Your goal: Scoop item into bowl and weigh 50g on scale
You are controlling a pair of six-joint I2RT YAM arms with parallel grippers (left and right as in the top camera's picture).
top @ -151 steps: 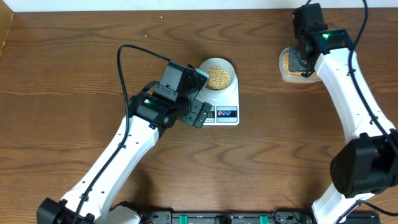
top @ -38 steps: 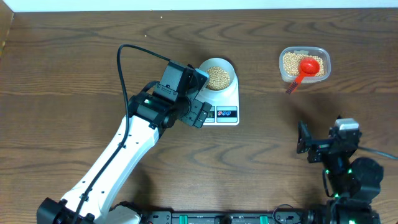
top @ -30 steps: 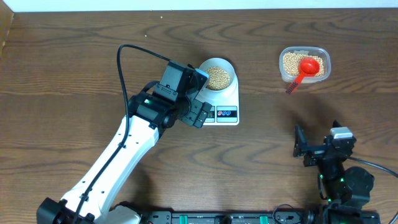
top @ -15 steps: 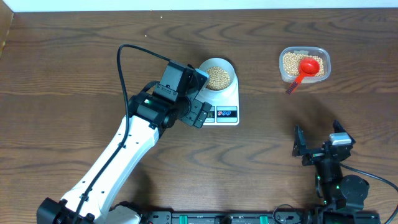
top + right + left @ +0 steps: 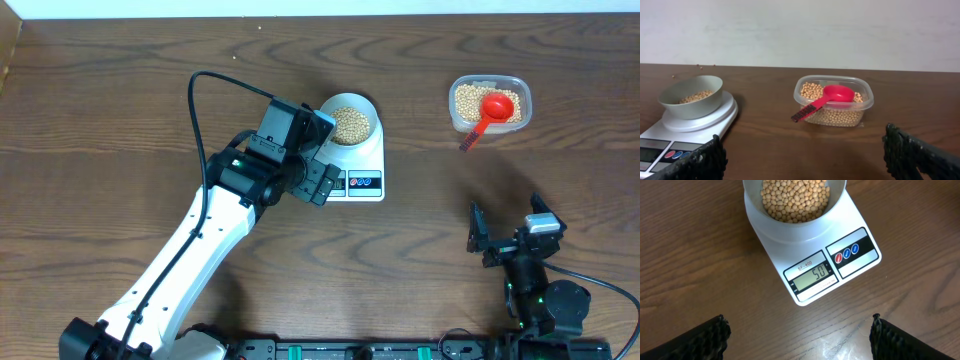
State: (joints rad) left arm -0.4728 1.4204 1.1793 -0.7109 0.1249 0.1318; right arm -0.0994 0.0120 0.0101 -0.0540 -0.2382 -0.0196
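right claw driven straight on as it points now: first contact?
Likely the red scoop: its handle sticks out of the clear tub toward the right claw. Depth is unclear, so it may pass under the handle and meet the tub wall.

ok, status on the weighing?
Left gripper and right gripper open, empty. Bowl of beans on scale, reading 50. Scoop resting in tub; nothing in the way.

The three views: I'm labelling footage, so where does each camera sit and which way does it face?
Overhead: above the table, looking straight down on scale, bowl and clear tub; left arm and right arm show.
Left wrist: over the scale's front, looking down at its display and the beans; the open left tool frames the bottom.
Right wrist: low, looking level across the table at the tub and red scoop; the open right tool shows likewise.
Shared: every view has the bowl on the scale.
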